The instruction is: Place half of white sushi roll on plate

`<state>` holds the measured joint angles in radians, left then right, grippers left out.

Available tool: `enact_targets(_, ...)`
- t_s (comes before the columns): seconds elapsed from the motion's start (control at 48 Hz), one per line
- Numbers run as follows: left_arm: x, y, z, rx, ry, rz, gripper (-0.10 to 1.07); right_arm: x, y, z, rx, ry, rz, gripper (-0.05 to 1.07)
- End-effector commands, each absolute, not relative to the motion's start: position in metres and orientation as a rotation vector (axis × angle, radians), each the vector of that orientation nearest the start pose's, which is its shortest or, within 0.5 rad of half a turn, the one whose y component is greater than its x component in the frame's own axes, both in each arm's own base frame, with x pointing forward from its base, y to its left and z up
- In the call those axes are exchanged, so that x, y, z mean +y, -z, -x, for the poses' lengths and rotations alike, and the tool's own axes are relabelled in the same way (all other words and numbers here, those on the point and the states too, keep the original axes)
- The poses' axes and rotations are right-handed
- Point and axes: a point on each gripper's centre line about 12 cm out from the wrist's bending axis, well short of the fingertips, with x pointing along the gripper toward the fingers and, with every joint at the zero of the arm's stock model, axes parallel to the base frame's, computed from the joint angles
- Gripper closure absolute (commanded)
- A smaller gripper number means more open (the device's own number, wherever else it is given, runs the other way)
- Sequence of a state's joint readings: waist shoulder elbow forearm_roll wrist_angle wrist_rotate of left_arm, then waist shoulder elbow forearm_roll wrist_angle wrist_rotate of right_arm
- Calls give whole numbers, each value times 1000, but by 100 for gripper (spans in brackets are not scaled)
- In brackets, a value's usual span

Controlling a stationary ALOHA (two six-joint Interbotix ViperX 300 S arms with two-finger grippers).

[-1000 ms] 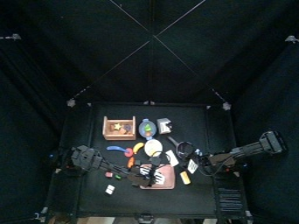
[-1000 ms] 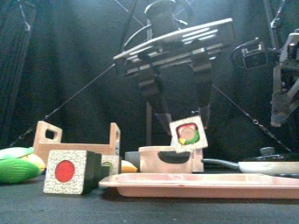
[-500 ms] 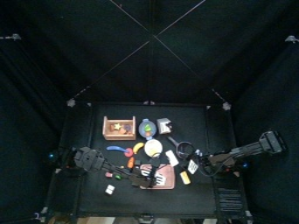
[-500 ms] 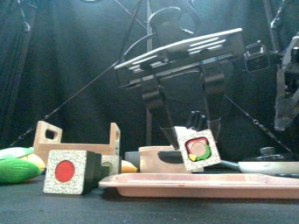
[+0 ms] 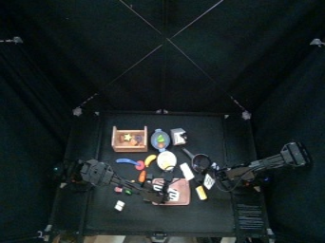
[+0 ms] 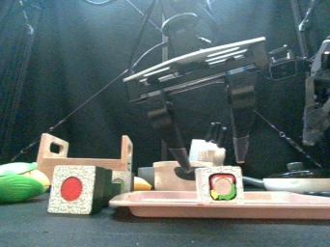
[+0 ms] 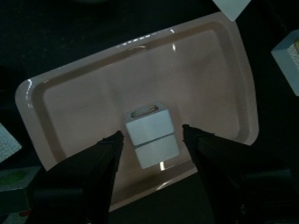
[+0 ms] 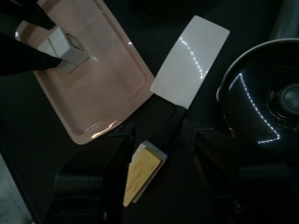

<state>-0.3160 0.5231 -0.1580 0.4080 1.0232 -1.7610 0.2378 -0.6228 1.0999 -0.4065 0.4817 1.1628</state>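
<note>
The half white sushi roll (image 6: 218,184), a white block with a green and red centre, stands on the pink plate (image 6: 154,203). In the left wrist view the roll (image 7: 152,136) sits on the plate (image 7: 82,87) between my left gripper's spread jaws. My left gripper (image 6: 206,145) is open just above the roll; it also shows in the top view (image 5: 162,188). My right gripper (image 8: 163,179) is open and empty, low at the plate's right side, and shows in the top view (image 5: 218,179).
Another sushi block (image 6: 73,190) with a red centre stands left of the plate, before a wooden box (image 6: 88,159). A green item (image 6: 15,181) lies far left. A black pan (image 8: 263,87), a white-bladed toy cleaver and a yellow wedge (image 8: 142,171) lie by my right gripper.
My left gripper lowered the sushi half onto the pink plate and opened, leaving it standing there. The right arm has not moved.
</note>
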Motion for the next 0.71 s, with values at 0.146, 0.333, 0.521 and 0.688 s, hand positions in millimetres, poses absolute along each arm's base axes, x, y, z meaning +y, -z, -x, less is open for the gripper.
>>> enact_targets(0.146, -101, -192, -491, 783, -898, 779, 7, 31, -179, -212, 852, 299, -576, 19)
enact_targets(0.333, -87, -204, -478, 748, -881, 701, 7, 32, -180, -212, 855, 300, -607, 19)
enact_targets(0.521, -74, -218, -463, 739, -745, 696, 8, 35, -184, -214, 857, 303, -647, 19)
enact_targets(0.688, -56, -223, -449, 714, -550, 661, 8, 38, -190, -217, 862, 310, -699, 19)
